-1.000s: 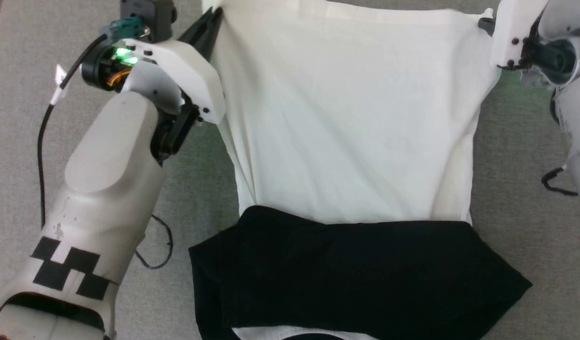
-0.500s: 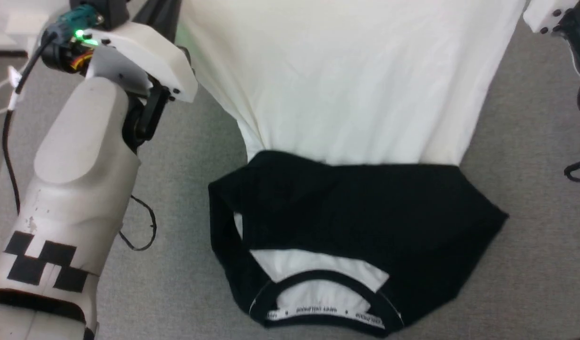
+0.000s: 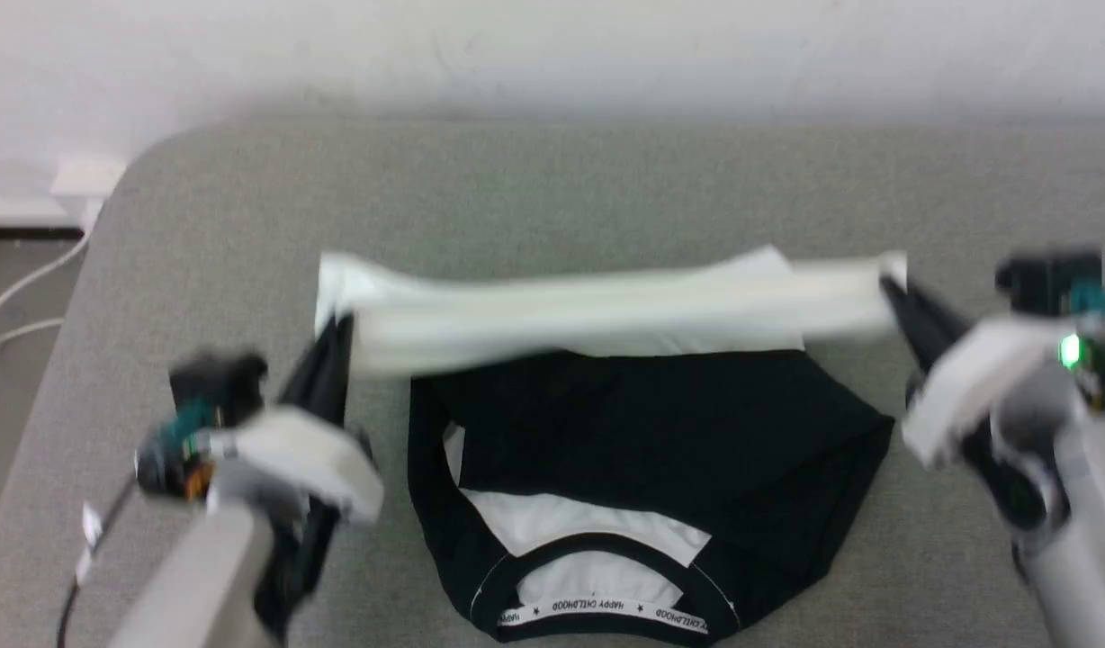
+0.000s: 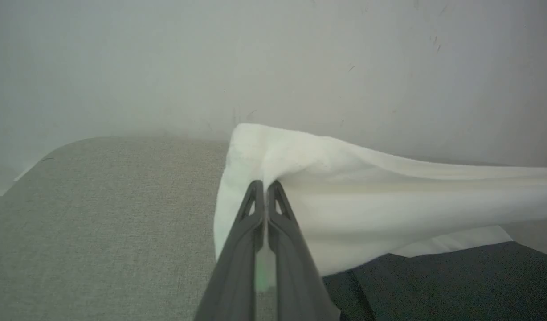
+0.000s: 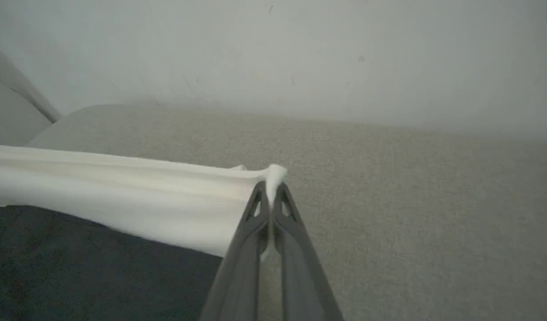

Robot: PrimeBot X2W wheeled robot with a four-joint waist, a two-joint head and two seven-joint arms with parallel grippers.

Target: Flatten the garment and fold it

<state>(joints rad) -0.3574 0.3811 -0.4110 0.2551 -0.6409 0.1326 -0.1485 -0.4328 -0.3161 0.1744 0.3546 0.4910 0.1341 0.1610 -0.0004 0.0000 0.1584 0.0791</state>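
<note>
**A:** Why's the garment (image 3: 642,432) half up? The collar end lies on the grey surface (image 3: 606,189), but the white hem's stretched in the air.

**B:** The left gripper (image 3: 339,328) and right gripper (image 3: 890,292) are each clamped on a hem corner, pulled taut for a straight fold, I'd guess. Blur smears both wrists, and whatever's under the black layer is hidden.
</note>
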